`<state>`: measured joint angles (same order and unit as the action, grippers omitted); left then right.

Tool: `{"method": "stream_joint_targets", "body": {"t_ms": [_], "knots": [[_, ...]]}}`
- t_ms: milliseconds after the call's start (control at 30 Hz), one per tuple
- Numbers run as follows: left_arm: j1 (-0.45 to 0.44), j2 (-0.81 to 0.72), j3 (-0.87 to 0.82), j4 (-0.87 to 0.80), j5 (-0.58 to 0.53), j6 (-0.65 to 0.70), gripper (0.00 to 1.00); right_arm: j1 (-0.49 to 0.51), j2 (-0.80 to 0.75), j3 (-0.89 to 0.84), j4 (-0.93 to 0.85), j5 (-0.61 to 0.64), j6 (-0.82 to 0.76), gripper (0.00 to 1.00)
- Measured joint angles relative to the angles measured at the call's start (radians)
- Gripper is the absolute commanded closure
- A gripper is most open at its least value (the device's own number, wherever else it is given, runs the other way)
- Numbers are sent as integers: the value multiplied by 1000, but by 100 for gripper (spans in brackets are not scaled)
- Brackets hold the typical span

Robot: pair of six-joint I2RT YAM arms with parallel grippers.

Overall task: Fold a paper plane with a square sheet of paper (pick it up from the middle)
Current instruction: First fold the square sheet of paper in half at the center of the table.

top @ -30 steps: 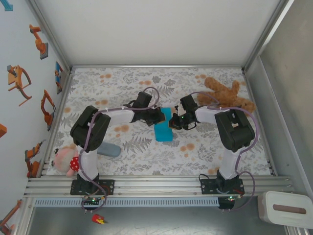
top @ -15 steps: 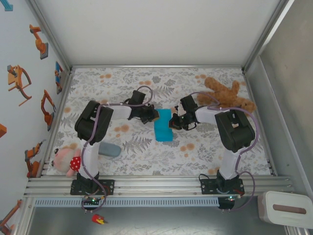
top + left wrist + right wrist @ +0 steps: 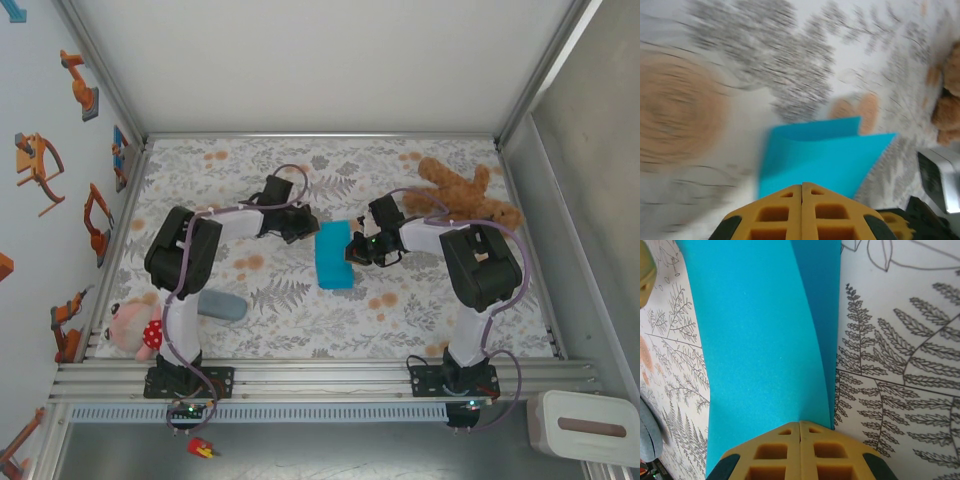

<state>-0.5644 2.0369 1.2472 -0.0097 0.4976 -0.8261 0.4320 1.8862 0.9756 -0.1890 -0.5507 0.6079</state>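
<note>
The square sheet of paper is turquoise and lies folded double as an upright rectangle on the flowered table cloth. Its top layer bows up a little along one long edge. My left gripper is shut and empty, just left of the sheet's far corner, with the paper ahead of its tips. My right gripper is shut too, and its closed tips rest on the sheet's right edge with no paper seen between them. A paper plane is out of view.
A brown teddy bear lies at the back right, close behind the right arm. A grey-blue oblong case and a pink doll lie at the front left by the left arm's base. Metal frame rails bound the table.
The left gripper has drawn back to the left off the sheet, uncovering its upper left part. The right gripper and the paper have stayed put.
</note>
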Motion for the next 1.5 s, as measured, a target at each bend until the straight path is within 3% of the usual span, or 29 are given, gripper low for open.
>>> {"method": "stream_joint_targets", "body": {"t_ms": [233,900,1000,1167,1300,1500], "knots": [[-42,51,27,31,19,-20,99,0,0,-2,3,0,0,100],[112,88,117,-65,-105,39,99,1,-2,-2,3,5,0,100],[87,0,39,-51,-105,27,99,2,-3,-3,4,6,0,100],[-41,-146,-81,-9,-72,-1,99,2,-2,-3,5,6,0,100],[-118,-158,-133,10,-29,-21,99,2,-2,-3,5,6,0,100],[-127,-122,-161,1,5,-42,99,2,-2,-3,5,6,0,100]]}}
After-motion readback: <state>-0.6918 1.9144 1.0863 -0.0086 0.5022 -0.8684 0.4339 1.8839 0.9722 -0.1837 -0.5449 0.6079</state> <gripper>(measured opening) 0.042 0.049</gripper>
